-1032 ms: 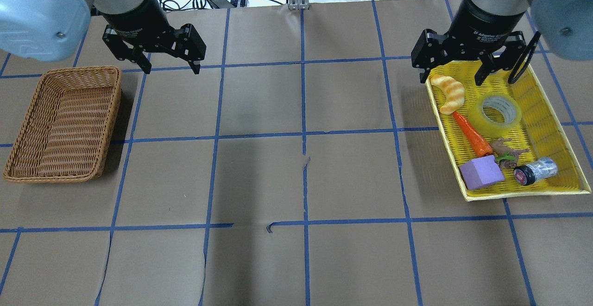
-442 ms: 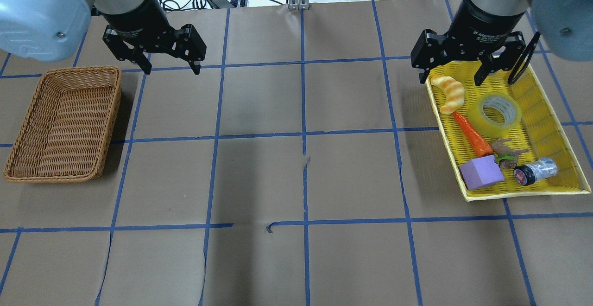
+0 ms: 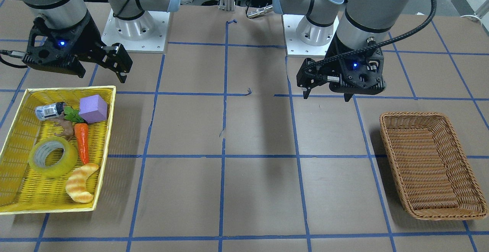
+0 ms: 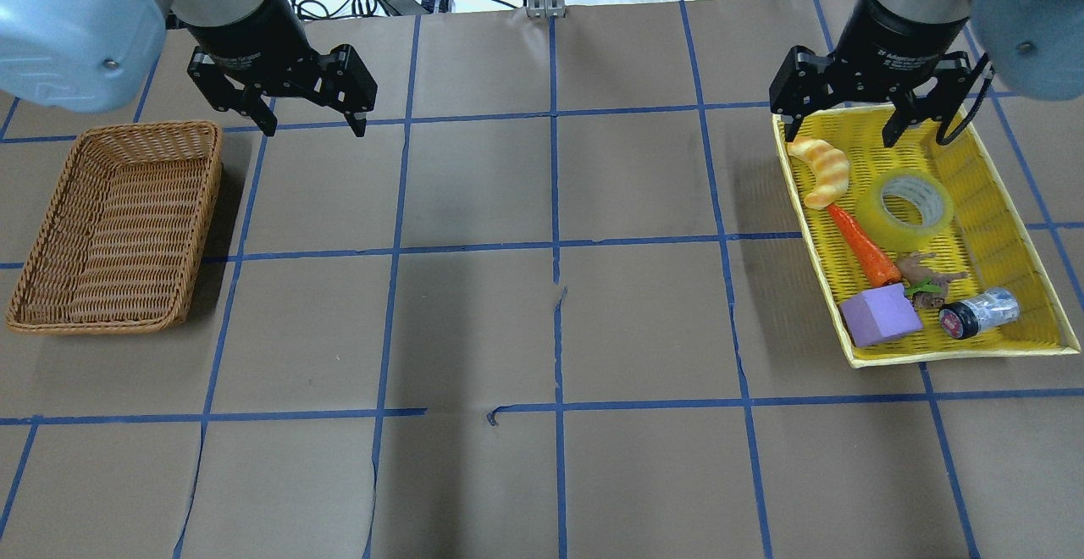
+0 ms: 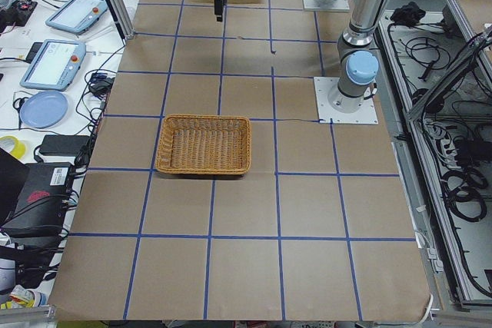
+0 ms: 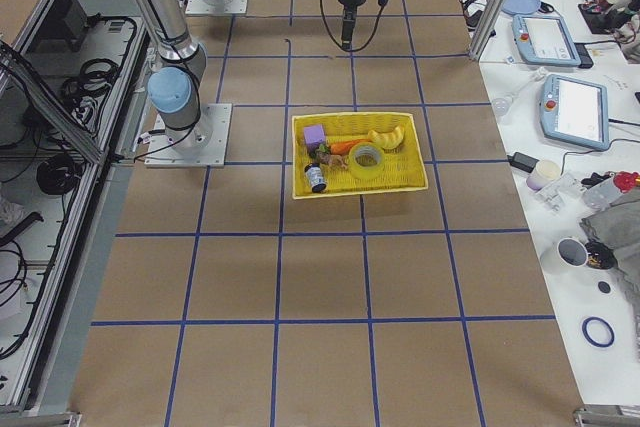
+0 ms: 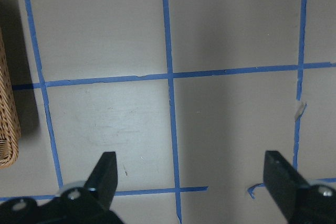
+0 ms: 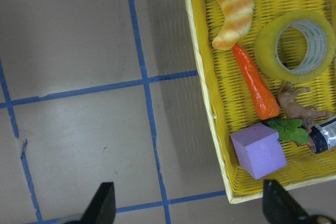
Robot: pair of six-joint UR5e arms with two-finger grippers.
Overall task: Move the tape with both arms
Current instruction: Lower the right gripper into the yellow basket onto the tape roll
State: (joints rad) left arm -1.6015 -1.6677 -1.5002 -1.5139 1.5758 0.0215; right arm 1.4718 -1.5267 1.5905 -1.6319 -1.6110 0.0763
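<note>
The tape (image 4: 904, 200) is a yellow-green roll with a pale core. It lies flat in the yellow tray (image 4: 999, 229) on the right, and shows in the front view (image 3: 52, 157) and the right wrist view (image 8: 295, 45). My right gripper (image 4: 840, 137) is open and empty. It hangs high by the tray's left side, left of the tape. My left gripper (image 4: 316, 129) is open and empty above bare table. It is to the right of the wicker basket (image 4: 110, 229).
In the tray, a carrot (image 4: 864, 246), a purple block (image 4: 881, 315), a small toy animal (image 4: 927, 271) and a small jar (image 4: 978, 312) lie near the tape. The brown table carries a grid of blue tape lines. Cables and devices lie beyond the far edge.
My right gripper has moved a little to the right and farther back, high by the tray's left side, still open. The left arm, the tape and the other objects have not moved.
</note>
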